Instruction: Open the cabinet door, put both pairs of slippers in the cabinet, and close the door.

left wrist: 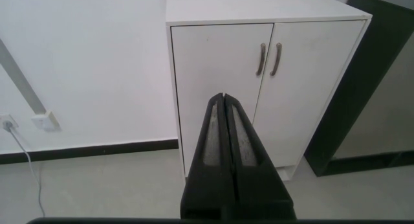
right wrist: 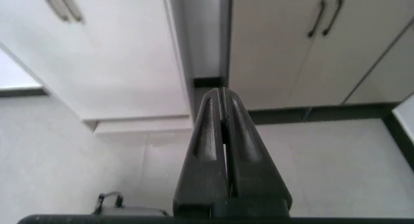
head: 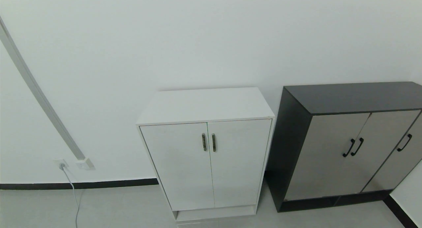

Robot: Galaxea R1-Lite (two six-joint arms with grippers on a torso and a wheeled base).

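A white two-door cabinet [head: 206, 155] stands against the wall with both doors closed and two metal handles [head: 208, 142] at the centre seam. My left gripper [left wrist: 224, 98] is shut with nothing in it, some way in front of the white cabinet's [left wrist: 265, 75] left door. My right gripper [right wrist: 223, 93] is shut and empty, low above the floor before the gap between the white cabinet [right wrist: 110, 56] and the dark one [right wrist: 310, 49]. A dark object [right wrist: 113, 203], partly hidden, lies on the floor near the right gripper.
A black cabinet [head: 349, 142] with grey doors and black handles stands right beside the white one. A wall socket [head: 60, 163] with a cable hanging to the floor sits on the left, below a slanted cable duct [head: 36, 89]. Grey floor lies open in front.
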